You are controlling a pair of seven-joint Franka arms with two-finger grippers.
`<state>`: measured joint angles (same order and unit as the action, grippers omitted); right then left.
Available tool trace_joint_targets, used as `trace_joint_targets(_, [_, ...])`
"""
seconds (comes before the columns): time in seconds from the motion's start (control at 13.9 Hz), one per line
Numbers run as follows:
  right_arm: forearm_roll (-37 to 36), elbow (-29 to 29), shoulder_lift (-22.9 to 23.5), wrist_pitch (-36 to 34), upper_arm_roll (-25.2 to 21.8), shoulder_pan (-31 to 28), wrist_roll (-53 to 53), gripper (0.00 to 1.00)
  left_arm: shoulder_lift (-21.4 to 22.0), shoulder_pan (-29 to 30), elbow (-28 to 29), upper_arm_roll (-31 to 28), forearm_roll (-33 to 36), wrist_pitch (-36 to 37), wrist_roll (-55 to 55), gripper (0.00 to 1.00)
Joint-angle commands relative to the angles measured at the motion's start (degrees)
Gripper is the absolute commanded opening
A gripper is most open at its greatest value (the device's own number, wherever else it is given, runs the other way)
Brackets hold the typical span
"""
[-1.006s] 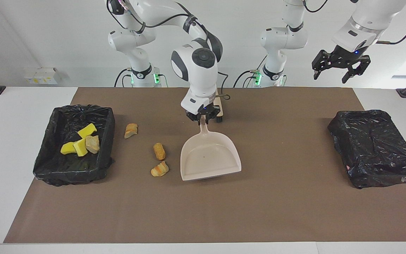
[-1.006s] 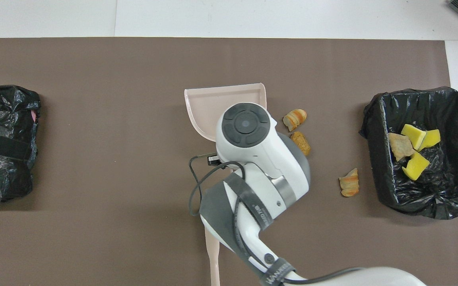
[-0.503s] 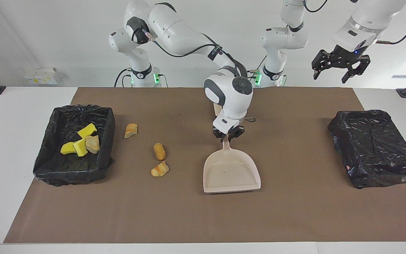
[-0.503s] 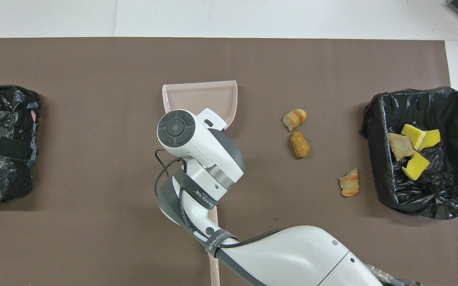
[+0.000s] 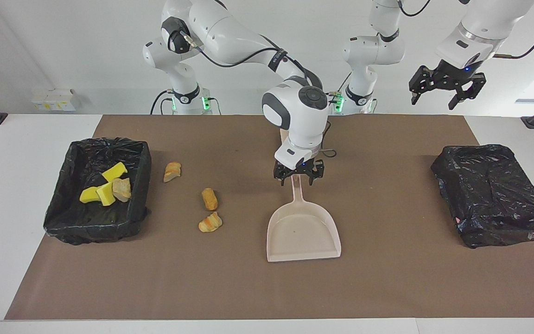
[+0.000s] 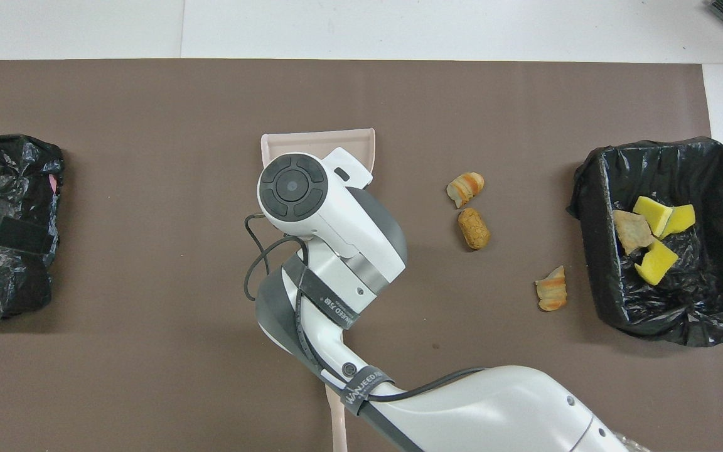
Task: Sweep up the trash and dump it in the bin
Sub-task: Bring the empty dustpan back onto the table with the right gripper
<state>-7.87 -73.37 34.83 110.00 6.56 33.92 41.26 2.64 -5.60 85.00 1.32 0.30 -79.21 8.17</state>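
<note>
Tabletop [image 5: 30, 139]: white, under a brown mat [image 5: 387, 278] that carries everything.
Closed bin [image 5: 494, 195]: wrapped over in black bag, at the left arm's end of the mat.
Open bin [image 5: 63, 218]: lined with black bag, at the right arm's end.
Dustpan [image 5: 303, 232]: beige, flat on the mat about mid-table, handle toward the robots, mouth away from them.
Right gripper [image 5: 298, 175]: low over the end of the dustpan handle, fingers spread wide to either side of it, not clamping it.
Left gripper [image 5: 446, 90]: waits raised above the left arm's end of the tabletop, fingers wide apart, holding nothing.
Trash in the open bin: three yellow sponge pieces [image 5: 104, 188] bunched together, one tan lump [image 5: 121, 189] touching them.
Trash on the mat: three tan-orange lumps between open bin and dustpan; one [image 5: 172, 171] near the bin, one [image 5: 209, 198] nearer mid-table, one [image 5: 210, 222] just farther from the robots than that.
</note>
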Motion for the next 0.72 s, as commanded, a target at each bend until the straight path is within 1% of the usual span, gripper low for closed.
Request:
trace_joint_targets(0.0, [2.41,-9.13,-7.29,0.21,0.65,-0.43,1.54,1.00,1.93,0.50,2.36,0.18,-1.36,-0.59,0.61,1.00])
trace_joint_targets(0.22, [4.62,-19.50,-16.25,0.92,0.74,0.36,2.94,1.00,2.02,-0.02,2.37,0.18,-1.27,-0.77,0.18,1.00])
trace_joint_targets(0.36, [4.62,-26.53,-21.62,1.53,0.83,2.54,5.05,1.00,2.02,-0.02,2.54,0.27,-1.27,-0.94,-0.09,1.00])
trace_joint_targets(0.57, [4.80,-37.34,-27.87,7.05,0.91,6.15,11.19,1.00,1.76,-0.55,4.90,0.88,-1.27,-6.64,-0.26,1.00])
trace_joint_targets(0.65, [5.84,-40.86,-30.06,8.11,0.91,7.55,12.69,1.00,1.32,-2.29,6.31,0.88,-1.27,-9.27,-1.40,1.00])
